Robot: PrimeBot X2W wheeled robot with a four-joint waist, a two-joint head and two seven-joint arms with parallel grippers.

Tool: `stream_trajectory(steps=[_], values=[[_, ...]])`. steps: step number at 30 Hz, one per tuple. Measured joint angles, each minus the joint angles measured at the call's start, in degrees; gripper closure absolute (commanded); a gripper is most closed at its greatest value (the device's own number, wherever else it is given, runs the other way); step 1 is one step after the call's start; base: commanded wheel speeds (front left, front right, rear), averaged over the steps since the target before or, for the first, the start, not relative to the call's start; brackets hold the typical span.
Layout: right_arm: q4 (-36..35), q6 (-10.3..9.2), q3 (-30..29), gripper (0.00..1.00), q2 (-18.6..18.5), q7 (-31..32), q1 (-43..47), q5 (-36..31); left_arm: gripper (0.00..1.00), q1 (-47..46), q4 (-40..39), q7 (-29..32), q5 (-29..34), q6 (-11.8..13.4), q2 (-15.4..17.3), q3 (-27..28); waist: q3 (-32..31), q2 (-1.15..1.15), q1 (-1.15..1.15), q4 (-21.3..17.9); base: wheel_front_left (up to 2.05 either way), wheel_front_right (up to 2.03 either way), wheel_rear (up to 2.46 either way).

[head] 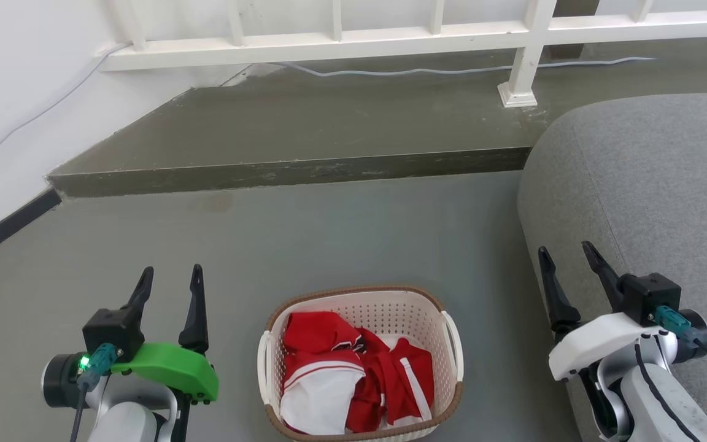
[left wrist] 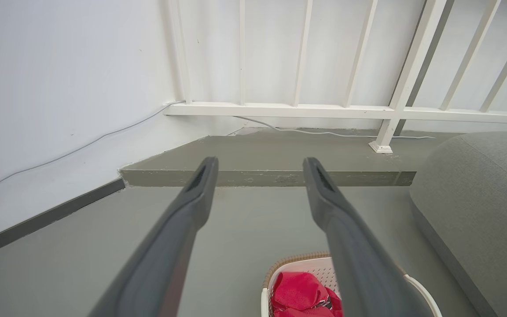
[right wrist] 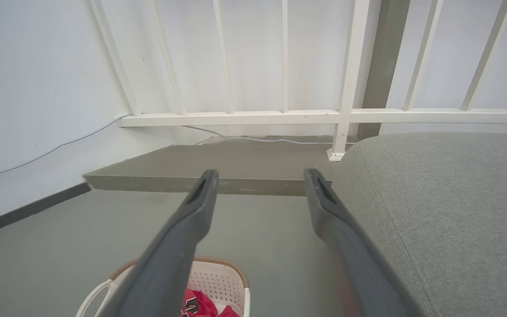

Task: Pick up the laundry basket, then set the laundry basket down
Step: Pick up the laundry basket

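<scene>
left fingers (head: 194,307) are spread wide with nothing between them, pointing up the head view over the grey floor (head: 304,233), to the left of the laundry basket (head: 384,313) and apart from it. right fingers (head: 553,288) are spread wide and empty as well, held in front of the grey upholstered seat (head: 648,172) to the basket's right, and they too are clear of the basket.

the laundry basket sits upright on the floor between the two arms, low in the middle of the head view, its brown rim (head: 353,288) facing up and a white loop handle on each side (head: 456,344). red and white clothes (head: 353,368) lie crumpled inside, filling the near part and leaving the far perforated wall bare.

in the left wrist view the left fingers (left wrist: 183,211) frame open floor, with a corner of the basket (left wrist: 306,266) and red cloth low behind the right-hand finger. in the right wrist view the right fingers (right wrist: 183,229) also frame floor, the basket (right wrist: 218,281) low behind the left-hand finger.

beyond the basket a raised concrete step (head: 304,123) meets the white wall (head: 16,92), with a white railing (head: 390,34) and a pale cable (head: 452,69) on it.
</scene>
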Motion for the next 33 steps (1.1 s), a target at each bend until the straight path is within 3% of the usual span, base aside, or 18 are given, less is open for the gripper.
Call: stream_trajectory(steps=[17,33], values=[[0.56,0.83,-0.24,0.00,0.51,-0.09,-1.65,-0.45,0.00,-1.98,-0.66,1.05,0.09,-0.03,-0.02,-1.07,4.95,0.00,0.00,0.33,0.00,0.00,0.00],[2.65,1.20,-0.41,0.00,0.56,-0.18,-8.37,-0.71,0.00,-8.73,1.33,2.48,-0.04,-1.58,-1.47,-1.64,15.69,0.00,0.00,0.72,0.00,0.00,0.00]])
